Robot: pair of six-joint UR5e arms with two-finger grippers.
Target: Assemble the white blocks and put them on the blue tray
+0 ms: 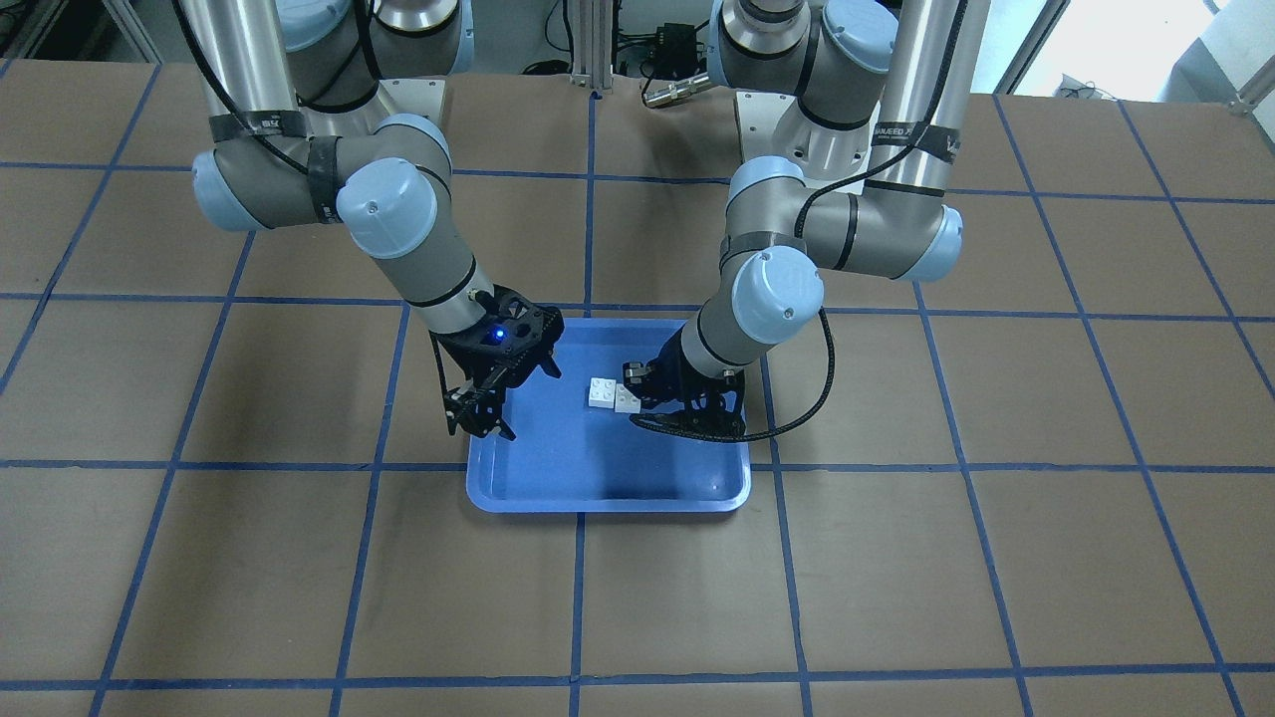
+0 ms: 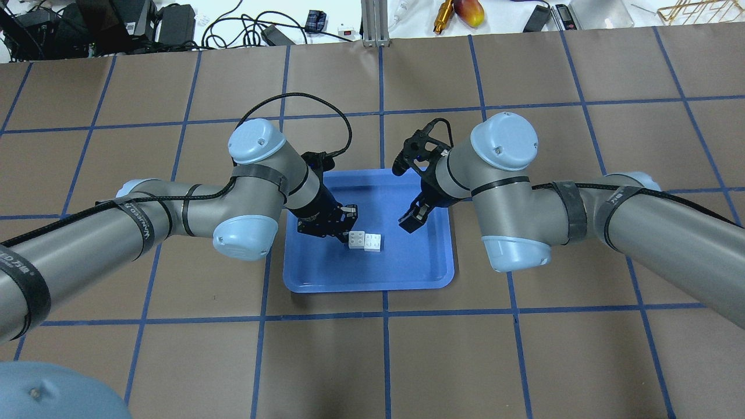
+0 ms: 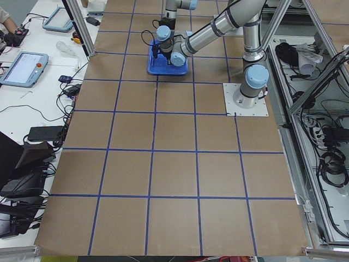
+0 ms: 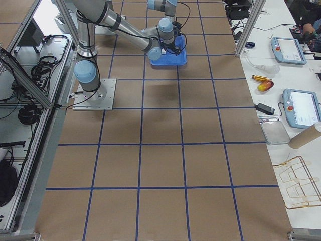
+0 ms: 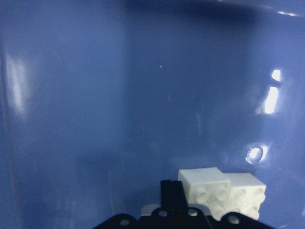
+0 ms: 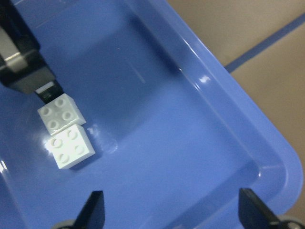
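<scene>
At the centre of the gridded table (image 2: 524,361), the blue tray (image 2: 430,267) is seen lying flat. Over its right half the right gripper (image 6: 174,214) is held wide apart and empty. The left gripper (image 1: 643,402) is set low and shut beside the white blocks (image 2: 365,240). One fingertip (image 6: 45,88) is pressed to the brick on its side, yet no clamp is applied. The two bricks appear to be rested on the tray floor, side by side, seemingly joined at an offset. Trouble may be expected on withdrawal — a dragging pad could tip the pair or pry the shallow join apart.
</scene>
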